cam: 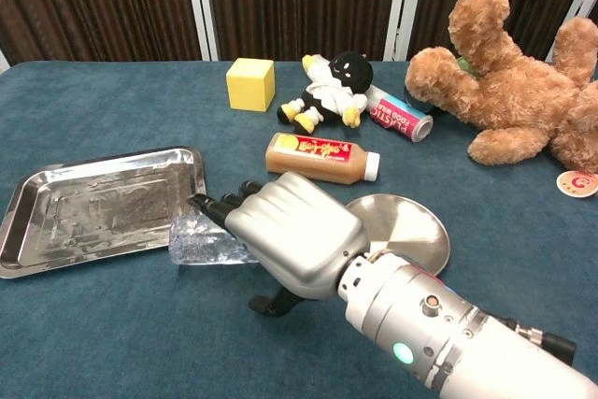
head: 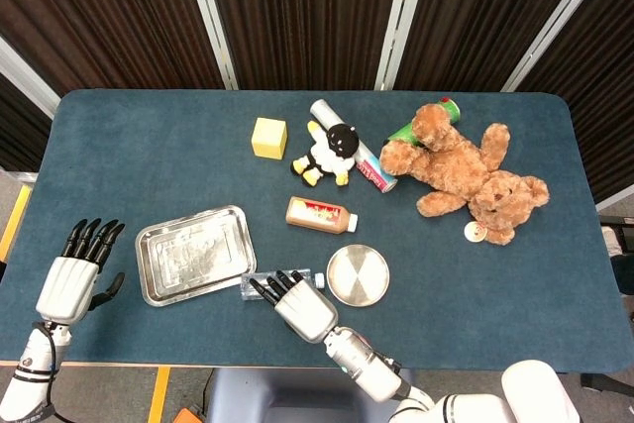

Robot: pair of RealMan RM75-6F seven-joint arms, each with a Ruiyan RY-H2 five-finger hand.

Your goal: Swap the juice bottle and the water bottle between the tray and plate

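The clear water bottle (cam: pixel 201 242) lies on its side on the blue table (head: pixel 149 146), just beside the near right corner of the steel tray (head: pixel 194 254), between the tray and the round metal plate (head: pixel 358 274). The right hand (cam: pixel 280 235) lies over the bottle with its fingers stretched out flat toward the tray; it has let go of the bottle. The juice bottle (head: pixel 321 214) lies on its side on the table just behind the plate, touching neither tray nor plate. The left hand (head: pixel 75 272) is left of the tray, fingers straight and apart, holding nothing. Behind the juice bottle sit a yellow block (head: pixel 268 138), a small penguin plush (head: pixel 329 152) and a brown teddy bear (head: pixel 466 171).
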